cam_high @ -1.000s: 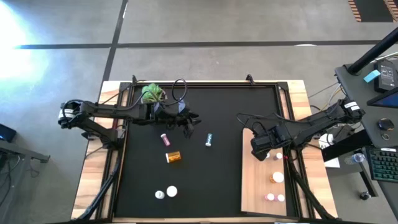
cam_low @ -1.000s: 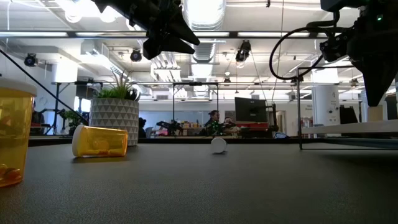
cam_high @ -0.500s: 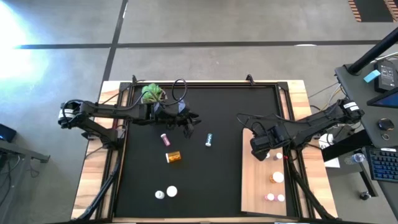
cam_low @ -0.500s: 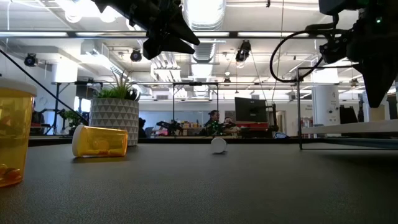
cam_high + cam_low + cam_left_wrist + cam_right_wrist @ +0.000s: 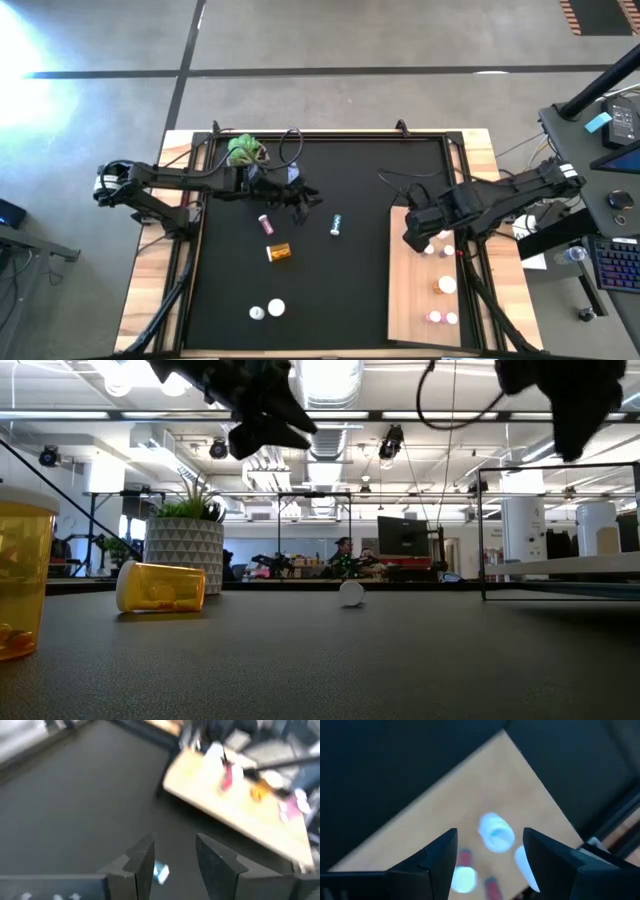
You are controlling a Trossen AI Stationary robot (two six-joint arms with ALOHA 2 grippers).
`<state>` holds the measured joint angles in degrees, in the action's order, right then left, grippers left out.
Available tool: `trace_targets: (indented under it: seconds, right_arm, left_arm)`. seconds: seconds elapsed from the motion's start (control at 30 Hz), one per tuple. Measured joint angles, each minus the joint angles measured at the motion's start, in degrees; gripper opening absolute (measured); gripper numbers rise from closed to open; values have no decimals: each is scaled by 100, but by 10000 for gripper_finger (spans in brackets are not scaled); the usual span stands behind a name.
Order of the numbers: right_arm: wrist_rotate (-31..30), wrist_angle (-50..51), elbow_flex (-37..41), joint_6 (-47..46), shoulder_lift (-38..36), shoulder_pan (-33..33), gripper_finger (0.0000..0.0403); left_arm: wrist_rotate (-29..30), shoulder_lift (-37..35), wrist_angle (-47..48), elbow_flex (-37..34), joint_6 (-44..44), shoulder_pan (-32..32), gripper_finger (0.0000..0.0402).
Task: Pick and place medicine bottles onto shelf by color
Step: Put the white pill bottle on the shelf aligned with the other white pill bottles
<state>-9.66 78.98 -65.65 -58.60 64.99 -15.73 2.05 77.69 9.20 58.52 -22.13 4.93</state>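
The shelf (image 5: 425,290), a pale board, lies on the mat's right side with several bottles standing on it. My right gripper (image 5: 414,236) hangs open above the shelf's far end, over a white-capped bottle (image 5: 495,832) that stands on its base. My left gripper (image 5: 306,198) is open and holds nothing, hovering over the mat's far middle. Below it on the mat lie a pink bottle (image 5: 266,223), a teal-banded bottle (image 5: 336,224) and an amber bottle (image 5: 279,252). Two white-capped bottles (image 5: 267,310) stand near the front edge.
A potted green plant (image 5: 246,151) stands at the mat's far left, close behind the left arm. In the low view an amber bottle (image 5: 160,587) lies on its side and another amber bottle (image 5: 20,585) stands very near the camera. Wooden rim (image 5: 160,260) frames the mat.
My right gripper has risen straight up from the shelf's far end, most of it in the last half second. The white-capped bottle it stood over stays upright on the shelf. My left gripper has tipped slightly without moving off.
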Motion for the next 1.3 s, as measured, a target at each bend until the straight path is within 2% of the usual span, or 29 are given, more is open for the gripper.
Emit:
trace_targets:
  seconds: [0.13,0.33,0.43,0.53,0.63,0.8,0.93,1.03,1.17,1.3]
  right_arm:
    - [-230,-90,-587,-82,31,0,217]
    - [-547,-193,-1271,115,328,0,217]
    - [-568,-187,-1478,373,480,0,217]
    - [-576,-184,-1578,719,600,-4,217]
    - [-578,-183,-1628,1079,655,-4,217]
    - [-539,-183,-1641,1570,669,-12,217]
    - [-537,-186,-1641,1881,669,-28,217]
    - [-537,-189,-1641,2043,669,-28,217]
    - [-537,-186,-1641,2207,669,-28,217]
    - [-517,-159,-1641,2234,669,-28,217]
  left_arm:
    - [-641,2,873,0,1,-7,125]
    - [-1878,-8,2711,0,-124,-243,125]
    - [-1980,-28,3551,-2,-522,-659,125]
    - [-1997,-63,4109,-4,-1364,-1287,125]
    - [-1857,-116,4064,-4,-2573,-2007,125]
    - [-1200,-125,3917,-4,-5094,-3181,125]
    - [-983,-93,3929,-4,-6639,-3828,126]
    - [-849,-30,3940,-8,-7263,-4068,140]
    - [-824,114,3818,-24,-7759,-4198,181]
    - [-803,329,2922,-28,-7715,-4299,223]
